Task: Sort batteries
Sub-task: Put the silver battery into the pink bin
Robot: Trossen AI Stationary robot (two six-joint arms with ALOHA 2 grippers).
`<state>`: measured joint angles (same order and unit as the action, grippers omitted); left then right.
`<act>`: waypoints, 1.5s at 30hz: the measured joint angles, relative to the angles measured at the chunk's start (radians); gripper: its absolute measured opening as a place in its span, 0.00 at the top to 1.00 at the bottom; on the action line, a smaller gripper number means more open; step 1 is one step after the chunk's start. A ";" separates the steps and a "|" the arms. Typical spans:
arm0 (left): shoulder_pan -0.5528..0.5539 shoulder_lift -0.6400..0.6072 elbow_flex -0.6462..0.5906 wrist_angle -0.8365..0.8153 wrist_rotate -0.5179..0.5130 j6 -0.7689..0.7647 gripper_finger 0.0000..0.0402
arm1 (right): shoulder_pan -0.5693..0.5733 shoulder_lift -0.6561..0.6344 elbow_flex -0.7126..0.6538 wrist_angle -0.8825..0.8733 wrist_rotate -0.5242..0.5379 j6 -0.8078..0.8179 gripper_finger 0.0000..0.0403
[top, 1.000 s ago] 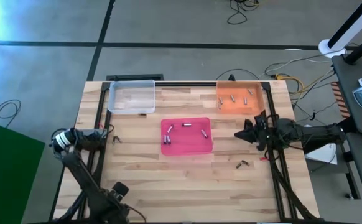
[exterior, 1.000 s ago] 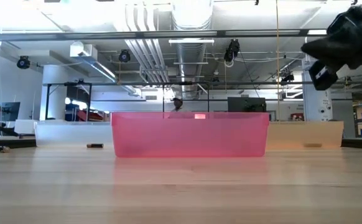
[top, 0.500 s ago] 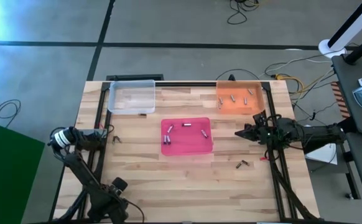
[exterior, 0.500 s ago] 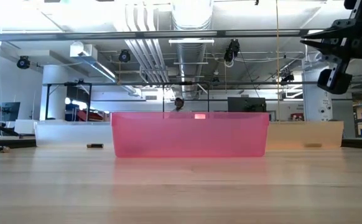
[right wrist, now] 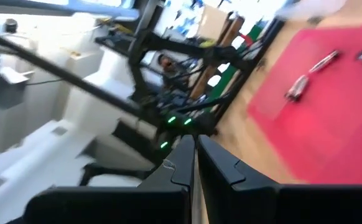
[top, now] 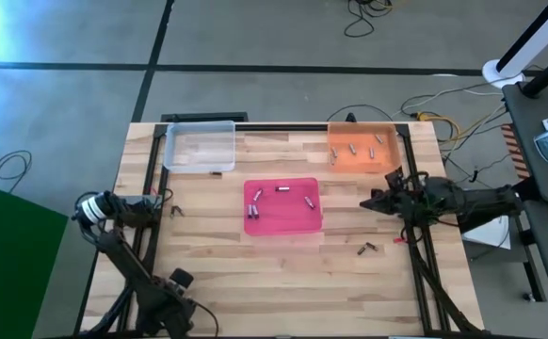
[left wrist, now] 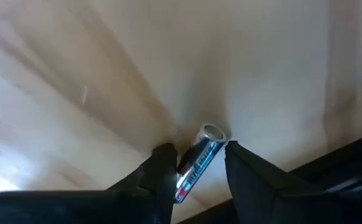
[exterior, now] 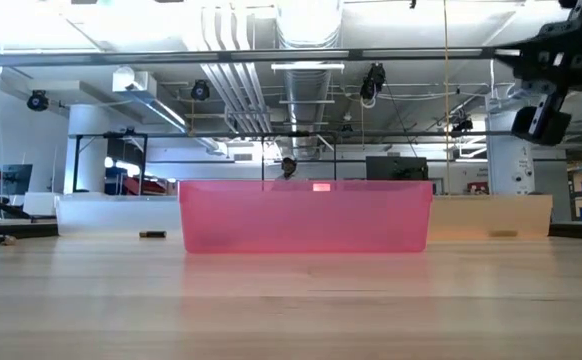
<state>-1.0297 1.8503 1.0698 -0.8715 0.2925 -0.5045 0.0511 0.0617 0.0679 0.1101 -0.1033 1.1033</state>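
At the table's left edge: left gripper (left wrist: pixel 196 163) pinching one battery (left wrist: pixel 198 160), label unreadable; right gripper (right wrist: pixel 195 163) pressed together, empty.

This is a robotics lab in an industrial hall. The low view shows an open ceiling with bare ducts (exterior: pixel 306 30) and pipes, white columns (exterior: pixel 89 150), metal racks and monitors (exterior: pixel 396 167) far behind the counter (exterior: pixel 291 300). From above, the wooden counter stands on a grey concrete floor (top: pixel 255 38) marked with dark tape lines, with loose cables (top: pixel 443 108) trailing beside it.
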 joint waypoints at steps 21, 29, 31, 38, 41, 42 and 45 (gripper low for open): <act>0.110 -0.007 0.038 -0.168 -0.181 0.052 0.95 | 0.006 0.441 0.476 -0.001 0.102 -0.424 0.97; 0.384 -0.110 0.187 -0.254 -0.437 0.009 0.94 | 0.001 0.555 0.495 -0.118 0.052 -0.445 0.97; 0.482 -0.120 0.231 -0.259 -0.478 0.044 0.94 | 0.001 0.574 0.495 -0.192 0.052 -0.424 0.97; 0.823 -0.065 0.390 -0.050 -0.536 0.180 0.94 | 0.002 0.619 0.496 -0.397 0.161 -0.398 0.97; 0.930 -0.023 0.437 0.041 -0.537 0.196 0.94 | 0.003 0.621 0.496 -0.518 0.186 -0.399 0.97; 0.954 -0.010 0.452 0.063 -0.537 0.201 0.94 | 0.004 0.621 0.496 -0.565 0.185 -0.389 0.97; 1.003 0.028 0.475 0.095 -0.536 0.228 0.94 | 0.029 0.621 0.496 -0.700 0.154 -0.349 0.97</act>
<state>-0.0268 1.8783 1.5452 -0.7761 -0.2432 -0.2767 0.0803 0.6828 0.5640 -0.5896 0.0509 0.7545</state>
